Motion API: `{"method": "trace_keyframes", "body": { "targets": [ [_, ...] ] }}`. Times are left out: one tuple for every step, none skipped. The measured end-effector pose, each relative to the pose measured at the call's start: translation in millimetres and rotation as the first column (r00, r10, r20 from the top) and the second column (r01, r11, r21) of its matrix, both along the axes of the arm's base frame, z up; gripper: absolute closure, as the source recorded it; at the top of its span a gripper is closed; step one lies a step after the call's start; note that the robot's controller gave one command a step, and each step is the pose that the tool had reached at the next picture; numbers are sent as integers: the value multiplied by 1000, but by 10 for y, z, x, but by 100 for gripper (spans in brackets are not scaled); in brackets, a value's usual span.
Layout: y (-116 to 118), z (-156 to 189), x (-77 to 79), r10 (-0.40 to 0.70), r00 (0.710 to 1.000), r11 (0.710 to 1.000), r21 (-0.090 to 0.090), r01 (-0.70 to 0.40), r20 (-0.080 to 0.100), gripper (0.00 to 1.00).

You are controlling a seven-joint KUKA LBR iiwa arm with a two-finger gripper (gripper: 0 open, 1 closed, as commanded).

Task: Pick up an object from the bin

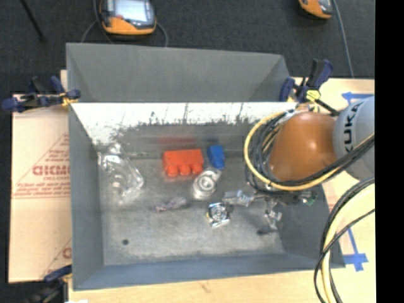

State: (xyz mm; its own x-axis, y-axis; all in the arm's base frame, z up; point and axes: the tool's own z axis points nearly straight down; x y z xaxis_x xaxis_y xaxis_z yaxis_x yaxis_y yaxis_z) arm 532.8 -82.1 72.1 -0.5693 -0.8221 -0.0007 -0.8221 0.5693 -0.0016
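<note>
Orange-covered hand (pixel 270 214) hangs near, not touching, a small shiny metal piece (pixel 218 213).

The bin (pixel 88 232) is matt grey metal, scuffed. The red studded block (pixel 183 163) and blue piece (pixel 216 156) look like smooth plastic. The round silver part (pixel 205 185) gleams like metal, and the clear wrapper (pixel 120 175) is glossy.
</note>
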Motion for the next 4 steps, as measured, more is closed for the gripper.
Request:
{"method": "trace_keyframes", "body": {
  "targets": [
    [796, -15, 526, 53, 999, 999, 5, -53, 4, 0],
    [951, -24, -201, -3, 1000, 1000, 3, 3, -5, 0],
    [928, -14, 162, 10, 1000, 1000, 1, -10, 4, 0],
    [930, -15, 150, 10, 1000, 1000, 1, -10, 2, 100]
  ]
}}
